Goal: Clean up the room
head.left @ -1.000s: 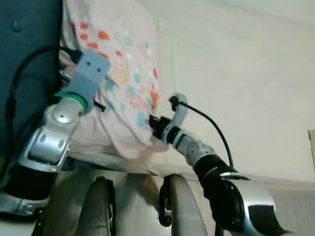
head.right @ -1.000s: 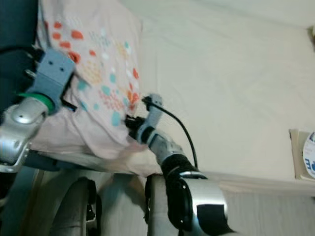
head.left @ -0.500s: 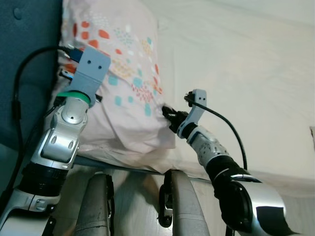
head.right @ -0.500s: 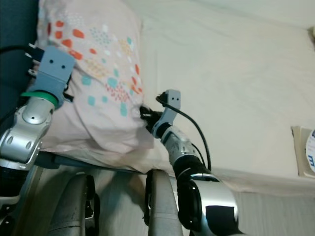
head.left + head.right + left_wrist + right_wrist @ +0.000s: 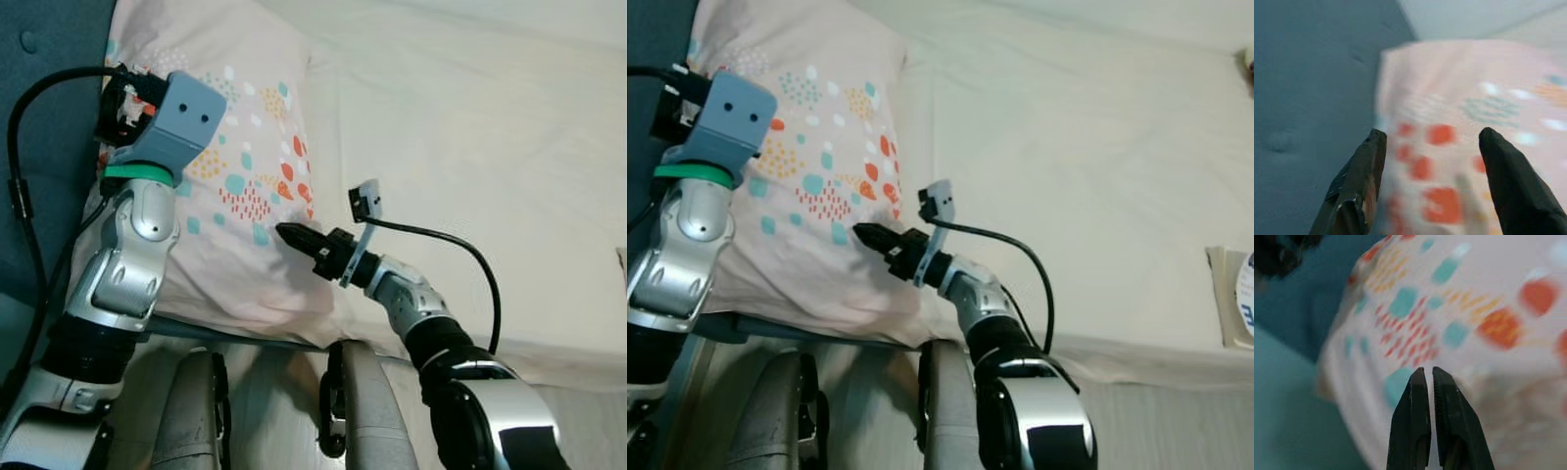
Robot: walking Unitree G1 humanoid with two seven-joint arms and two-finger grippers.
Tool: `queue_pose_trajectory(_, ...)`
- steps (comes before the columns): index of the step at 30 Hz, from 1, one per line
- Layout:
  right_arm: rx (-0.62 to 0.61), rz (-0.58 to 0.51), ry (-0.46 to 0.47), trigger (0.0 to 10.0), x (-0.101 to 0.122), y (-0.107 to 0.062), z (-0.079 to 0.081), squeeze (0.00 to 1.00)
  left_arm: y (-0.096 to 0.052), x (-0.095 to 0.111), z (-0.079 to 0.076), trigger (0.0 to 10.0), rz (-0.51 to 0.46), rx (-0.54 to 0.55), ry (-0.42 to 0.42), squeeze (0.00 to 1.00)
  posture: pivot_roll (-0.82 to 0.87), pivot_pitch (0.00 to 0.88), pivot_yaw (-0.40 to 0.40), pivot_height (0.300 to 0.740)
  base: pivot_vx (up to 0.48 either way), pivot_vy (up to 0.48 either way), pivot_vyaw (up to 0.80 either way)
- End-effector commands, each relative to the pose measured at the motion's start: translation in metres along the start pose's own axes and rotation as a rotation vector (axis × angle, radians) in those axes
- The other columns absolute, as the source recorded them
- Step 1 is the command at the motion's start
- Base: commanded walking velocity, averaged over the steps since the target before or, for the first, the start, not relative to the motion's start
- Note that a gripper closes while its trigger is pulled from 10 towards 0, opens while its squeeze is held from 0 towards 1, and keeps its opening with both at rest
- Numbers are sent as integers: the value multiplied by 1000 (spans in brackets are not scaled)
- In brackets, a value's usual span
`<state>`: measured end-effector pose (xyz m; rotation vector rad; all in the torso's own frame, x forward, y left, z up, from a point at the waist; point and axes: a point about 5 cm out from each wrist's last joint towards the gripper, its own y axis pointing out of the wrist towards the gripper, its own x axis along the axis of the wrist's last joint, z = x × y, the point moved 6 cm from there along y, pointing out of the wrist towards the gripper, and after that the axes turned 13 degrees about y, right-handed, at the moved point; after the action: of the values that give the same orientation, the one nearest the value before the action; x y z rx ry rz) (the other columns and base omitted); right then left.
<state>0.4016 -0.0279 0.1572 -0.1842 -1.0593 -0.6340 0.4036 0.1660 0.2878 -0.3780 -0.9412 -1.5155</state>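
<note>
against the pillow point(image 5: 245, 186) — right claw point(image 5: 290, 235) pinched closed.

A cream sheet point(image 5: 470, 137) covers the bed before me; a teal padded headboard point(image 5: 49, 117) stands on my left.

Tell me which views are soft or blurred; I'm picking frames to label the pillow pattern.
Left and right eye views: fairly sharp, even soft light, the pillow dots readable beside the right pincer. Left wrist view: pillow print smeared and out of focus beyond the open left pincer. Right wrist view: pattern blurred too, though the shut black fingers look crisp.
</note>
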Motion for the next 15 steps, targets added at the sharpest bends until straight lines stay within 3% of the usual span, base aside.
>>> queue_pose_trajectory(1,-93,-69,-49,10000,8,-10,-13,0,-7,-4,-11,10000,0,-102,-140,0,8,201,-16,617,0,0,0)
queue_pose_trajectory(2,-152,-133,-106,10000,20,-15,-19,0,-14,-4,-15,10000,-5,-171,-263,0,4,197,-9,617,0,0,0)
queue_pose_trajectory(3,-152,-133,-106,10000,20,-15,-19,0,-14,-4,-15,10000,-5,-171,-263,0,4,197,-9,617,0,0,0)
queue_pose_trajectory(4,-243,-264,-213,10000,42,-31,-23,0,-30,-13,-15,10000,16,-269,-408,0,-2,190,-5,617,0,0,0)
queue_pose_trajectory(7,-269,-315,-239,10000,50,-39,-23,0,-35,-19,-13,10000,34,-290,-450,0,-8,186,-2,617,0,0,0)
queue_pose_trajectory(8,-298,-361,-261,10000,58,-48,-23,0,-40,-26,-8,10000,53,-292,-474,0,-13,184,-2,617,0,0,0)
queue_pose_trajectory(10,-327,-385,-289,10000,61,-58,-24,0,-42,-35,-1,10000,74,-273,-470,0,-21,181,0,617,0,0,0)
queue_pose_trajectory(12,-364,-410,-306,10000,62,-76,-24,0,-46,-50,8,10000,104,-258,-381,0,-26,180,0,617,0,0,0)
queue_pose_trajectory(13,-383,-410,-308,10000,60,-83,-26,0,-51,-57,3,10000,116,-305,-282,0,-29,181,0,617,0,0,0)
queue_pose_trajectory(14,-383,-410,-308,10000,60,-83,-26,0,-51,-57,3,10000,116,-305,-282,0,-29,181,0,617,0,0,0)
queue_pose_trajectory(15,-413,-402,-303,10000,56,-91,-32,0,-61,-67,-8,10000,128,-373,-170,0,-36,179,3,617,0,0,0)
